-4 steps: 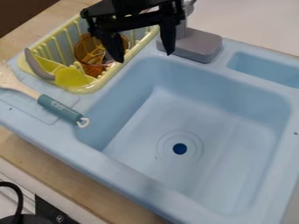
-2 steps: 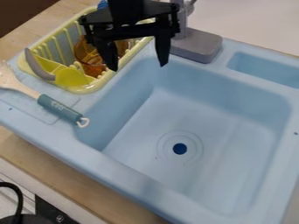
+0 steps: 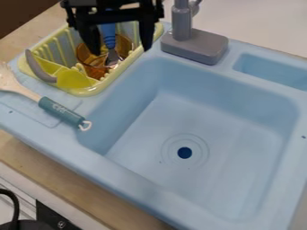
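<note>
- Blue-handled utensil (image 3: 108, 37), metal end (image 3: 112, 56) downward, standing at a slant in or just beside the amber cup (image 3: 87, 57); which of the two cannot be told
- Black two-finger gripper (image 3: 120, 50), camera view, upper left, over the drying rack; fingers (image 3: 146, 38) spread wide, nothing seen held between them; the blue handle shows in the gap, with no contact visible
- Yellow dish-drying rack (image 3: 88, 91), slotted, set on the sink unit at the upper left; contains the amber cup, see-through, partly behind the gripper
- Yellow-green piece (image 3: 73, 79), at the near end of the rack, just beside the cup
- Curved grey strip (image 3: 37, 67), lying against the rack's left corner, beside the yellow-green piece
- Teal-handled utensil (image 3: 62, 112), pale head, white loop at the handle's end, lying on the ledge left of the basin
- Light blue sink (image 3: 198, 114), one large basin, dark round drain (image 3: 185, 152), smaller recess (image 3: 273, 71) at the upper right
- Grey faucet (image 3: 195, 45), blocky base, upright stem, behind the basin, right of the rack
- Wood-toned countertop (image 3: 78, 184), along the sink's near side
</note>
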